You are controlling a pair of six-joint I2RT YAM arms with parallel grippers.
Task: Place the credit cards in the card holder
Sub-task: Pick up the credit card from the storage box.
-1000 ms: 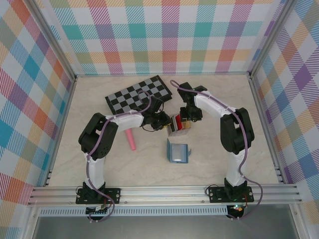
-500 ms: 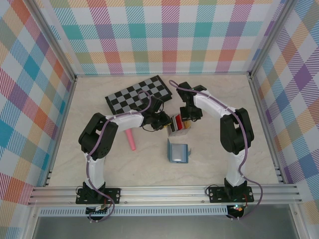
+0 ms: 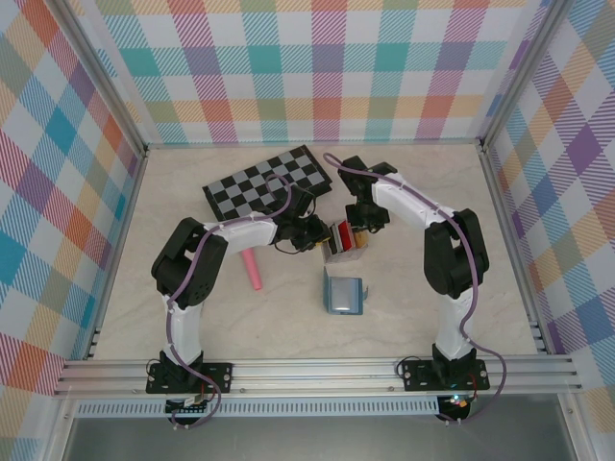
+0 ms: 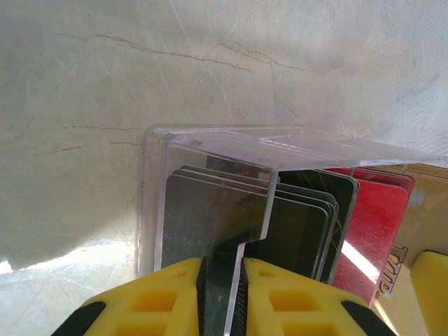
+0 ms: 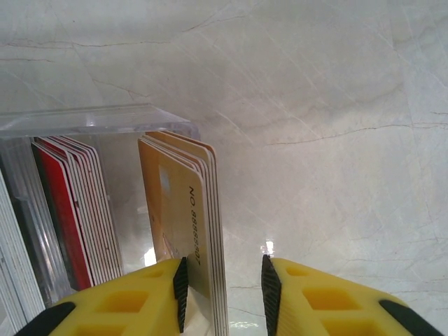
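Beside the checkerboard [image 3: 269,182], left fingers [image 4: 157,308] clamp the clear box [image 4: 294,145]; right fingers [image 5: 318,294] loosely straddle tan credit cards [image 5: 183,203]

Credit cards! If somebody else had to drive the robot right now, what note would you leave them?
Left jaws: shut on a wall of the clear box, holding it.
Right jaws: open, one on each side of the tan cards, not pinched yet.
Things: black cards and red cards stand upright in the clear box, with the tan cards next to the red. The teal card holder lies apart on the table, nearer the arm bases.
Done: box held and tan cards straddled. No card looks to be in the card holder.
To do: pinch, lift, slide into the card holder, then repeat for the rest.
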